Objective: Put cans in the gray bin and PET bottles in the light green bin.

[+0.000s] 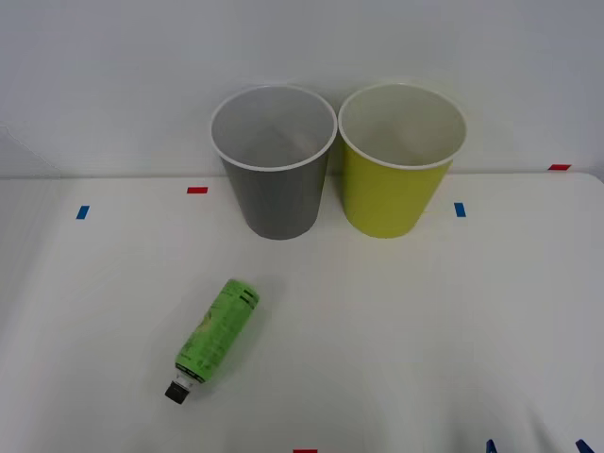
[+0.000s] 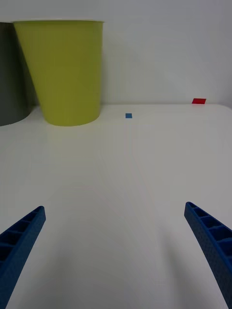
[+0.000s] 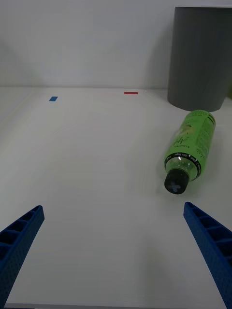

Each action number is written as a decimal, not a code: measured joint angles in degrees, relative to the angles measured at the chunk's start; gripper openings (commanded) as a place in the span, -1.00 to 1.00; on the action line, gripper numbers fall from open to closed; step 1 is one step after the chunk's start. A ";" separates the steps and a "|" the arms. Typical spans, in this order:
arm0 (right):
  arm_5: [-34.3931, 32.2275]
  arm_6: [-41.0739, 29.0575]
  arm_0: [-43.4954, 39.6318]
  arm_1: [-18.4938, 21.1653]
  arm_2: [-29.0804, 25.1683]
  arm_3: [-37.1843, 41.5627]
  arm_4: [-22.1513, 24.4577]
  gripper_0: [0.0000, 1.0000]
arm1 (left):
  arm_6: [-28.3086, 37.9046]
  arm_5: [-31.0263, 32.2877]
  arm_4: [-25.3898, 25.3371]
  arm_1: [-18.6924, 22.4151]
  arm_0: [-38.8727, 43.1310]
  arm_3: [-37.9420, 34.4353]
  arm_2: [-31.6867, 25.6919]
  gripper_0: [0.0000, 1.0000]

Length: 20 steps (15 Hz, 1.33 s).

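The PET bottle [image 1: 217,330] lies on its side on the white table, bright green label, black cap toward me. The gray bin [image 1: 278,203] and the light green bin [image 1: 387,203] stand upright side by side at the back, both showing bare insides. My left gripper [image 3: 116,256] is open and low over the table; the bottle [image 3: 191,142] lies just ahead of one finger, with the gray bin [image 3: 200,58] behind it. My right gripper [image 2: 116,256] is open at the table's near right [image 1: 536,445], facing the light green bin [image 2: 67,72]. Cans are out of view.
Small tape marks dot the white table: blue [image 1: 83,212], red [image 1: 196,190], blue [image 1: 460,209], red [image 1: 559,167]. A plain wall stands right behind the bins. Open tabletop lies between the bottle and the bins.
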<state>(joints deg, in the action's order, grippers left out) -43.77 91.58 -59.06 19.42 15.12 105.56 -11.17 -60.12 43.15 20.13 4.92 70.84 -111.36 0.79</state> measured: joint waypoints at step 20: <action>0.00 0.00 0.00 0.00 0.00 0.00 0.00 1.00 | 0.00 0.00 0.00 0.00 0.00 0.00 0.00 1.00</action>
<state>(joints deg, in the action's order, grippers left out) -43.77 91.58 -59.06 19.42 15.12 105.56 -11.17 -60.12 43.15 20.13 4.92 70.84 -111.36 0.79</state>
